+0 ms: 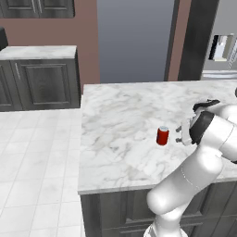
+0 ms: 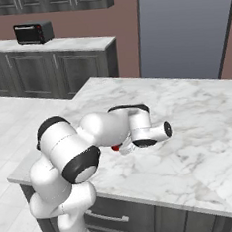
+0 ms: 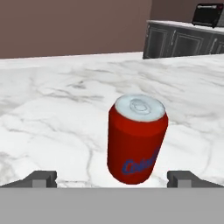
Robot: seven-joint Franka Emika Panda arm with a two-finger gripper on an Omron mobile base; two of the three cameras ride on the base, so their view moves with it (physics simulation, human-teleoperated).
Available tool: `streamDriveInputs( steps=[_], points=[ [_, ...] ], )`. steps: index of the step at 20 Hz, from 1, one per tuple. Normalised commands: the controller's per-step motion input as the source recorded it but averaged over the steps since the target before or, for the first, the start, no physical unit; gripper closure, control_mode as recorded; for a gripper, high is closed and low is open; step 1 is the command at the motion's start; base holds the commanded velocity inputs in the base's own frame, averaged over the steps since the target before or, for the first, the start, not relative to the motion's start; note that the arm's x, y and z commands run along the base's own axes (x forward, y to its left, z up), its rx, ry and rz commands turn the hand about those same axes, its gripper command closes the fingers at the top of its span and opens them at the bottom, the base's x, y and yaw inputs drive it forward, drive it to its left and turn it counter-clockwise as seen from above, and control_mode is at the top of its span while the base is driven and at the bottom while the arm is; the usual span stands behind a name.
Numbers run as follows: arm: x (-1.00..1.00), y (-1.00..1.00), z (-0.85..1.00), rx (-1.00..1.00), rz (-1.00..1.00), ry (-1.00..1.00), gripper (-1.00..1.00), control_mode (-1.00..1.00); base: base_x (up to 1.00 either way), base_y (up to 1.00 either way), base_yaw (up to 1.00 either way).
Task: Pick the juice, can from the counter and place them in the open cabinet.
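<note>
One can [image 3: 137, 139] upright on the bench [image 1: 120, 115], untouched.
Hand [image 3: 113, 178] wide open, empty, just short of it, fingertips [image 3: 43, 178] either side.

There's a black toaster oven [image 2: 33, 32] sitting on the far side counter [image 2: 77, 44] against the reddish-brown wall [image 2: 125, 32], low dark cabinets [image 2: 32, 73] underneath, and maybe a steel fridge [image 1: 222, 51] past the white tile floor [image 1: 37, 157].

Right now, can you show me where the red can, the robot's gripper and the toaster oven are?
can [image 3: 136, 144], hand view, on its red side.
gripper [image 3: 112, 179], hand view, midway between its open fingertips.
toaster oven [image 2: 33, 32], right base view, on its dark front.
</note>
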Motion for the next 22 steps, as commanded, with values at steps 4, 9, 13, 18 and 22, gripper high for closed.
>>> streamDriveInputs(
  steps=[4,9,13,18,22],
  points=[
    [0.01,0.0,0.0,0.12,0.0,0.0,-1.0,-1.0,0.0,0.0,0.0],
    [0.0,0.0,0.0,0.09,0.02,0.0,-1.0,-1.0,0.0,0.0,0.0],
    [0.02,0.01,-0.07,0.05,0.01,0.0,-1.0,-1.0,0.0,0.0,0.0],
    [0.18,0.0,-0.17,0.01,0.0,0.0,-1.0,-1.0,0.0,0.0,0.0],
    [0.09,0.03,-0.1,0.0,0.0,0.01,-1.0,-1.0,0.0,0.0,0.0]
  ],
)
